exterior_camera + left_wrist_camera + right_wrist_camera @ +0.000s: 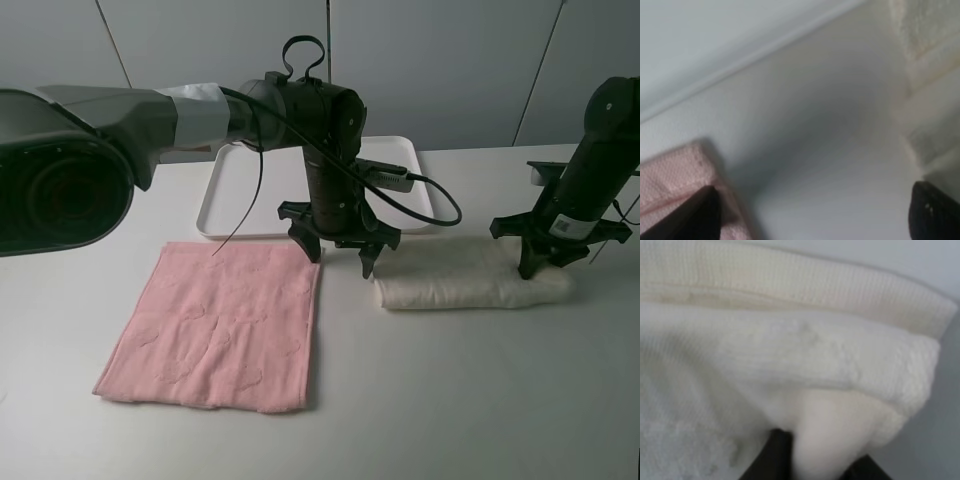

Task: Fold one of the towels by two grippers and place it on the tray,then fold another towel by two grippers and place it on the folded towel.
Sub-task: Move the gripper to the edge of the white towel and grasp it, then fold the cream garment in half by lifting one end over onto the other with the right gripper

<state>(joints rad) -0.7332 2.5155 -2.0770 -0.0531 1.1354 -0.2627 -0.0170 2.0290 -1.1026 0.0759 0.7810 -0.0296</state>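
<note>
Exterior high view: two towels, one tray [215, 212] and two claws are counted at the worktop [450, 400]. The cream-white towel [450, 285] is laid folded into a narrow band on the worktop, just in front of the tray's right corner, with its long axis running left to right. The pink towel [220, 330] is spread flat to its left. The left claw [339, 254] is held wide open over the gap between both towels. The right claw [540, 262] is seen pinched onto a fold at the cream-white towel's right end.
</note>
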